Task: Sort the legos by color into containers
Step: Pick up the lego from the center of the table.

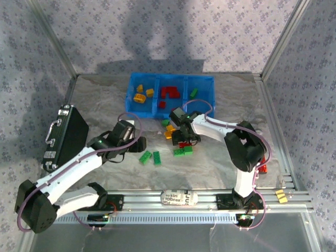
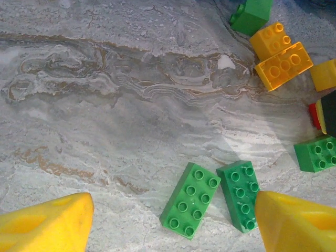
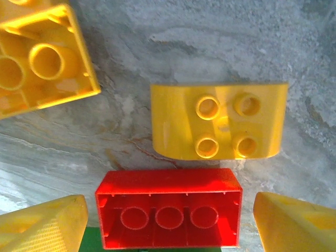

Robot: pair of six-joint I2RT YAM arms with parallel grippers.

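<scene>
Straddling hollow-bottomed red brick (image 3: 168, 209), right pincer (image 3: 169, 202) spread, left pincer (image 2: 173, 196) spread above studded green bricks (image 2: 191, 208)

Marbled grey tabletop (image 2: 105, 105) seen from above. The left gripper (image 2: 170, 212) has its yellow fingers (image 2: 47, 223) spread wide at the bottom corners. Between them, one green eight-stud brick (image 2: 190, 200) lies beside a second green brick (image 2: 240, 193). Top right, a small yellow-orange brick (image 2: 270, 38) touches a longer yellow-orange brick (image 2: 283, 64).

A white roll (image 1: 178, 198) lying on the near rail (image 1: 136, 198) carried 2 lines of black print, too small and blurred to read with any certainty.
</scene>
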